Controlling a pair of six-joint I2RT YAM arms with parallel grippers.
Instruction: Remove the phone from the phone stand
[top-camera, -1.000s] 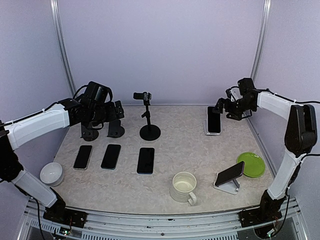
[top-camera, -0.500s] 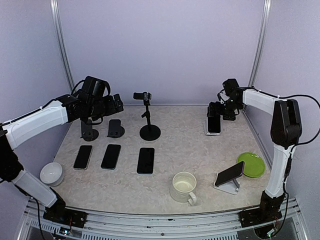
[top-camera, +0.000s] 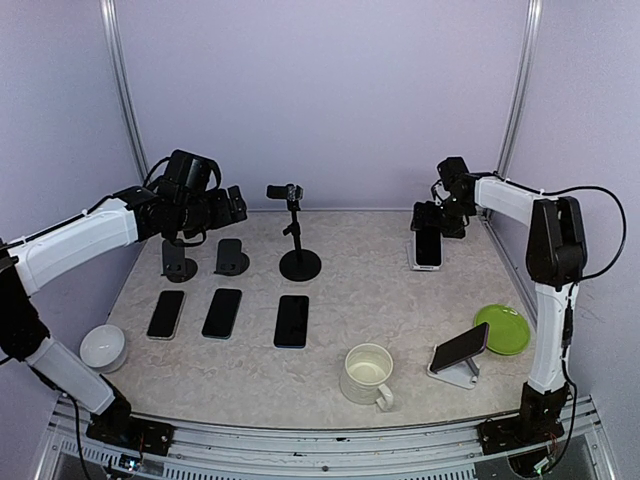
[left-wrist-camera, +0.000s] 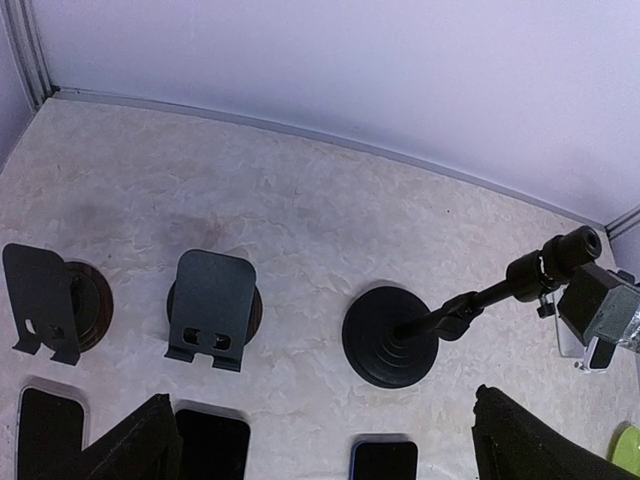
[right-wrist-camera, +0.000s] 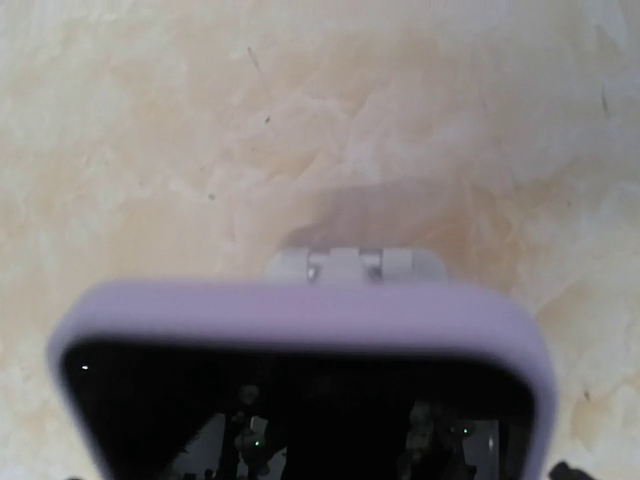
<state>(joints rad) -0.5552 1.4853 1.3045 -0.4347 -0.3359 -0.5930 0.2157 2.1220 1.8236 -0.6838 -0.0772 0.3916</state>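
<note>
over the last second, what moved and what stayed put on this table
The right arm swung left, bringing its open jaws close over the top of the lilac-cased phone on the white folding stand at the back right; nothing was gripped. The left arm shifted slightly away from the two empty black phone stands, jaws open. Everything else stayed put.

Lavender-cased phone (right-wrist-camera: 300, 318) against white stand (right-wrist-camera: 355, 265)

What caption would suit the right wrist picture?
Close above a lilac-cased phone resting on its white stand, marbled table behind.
</note>
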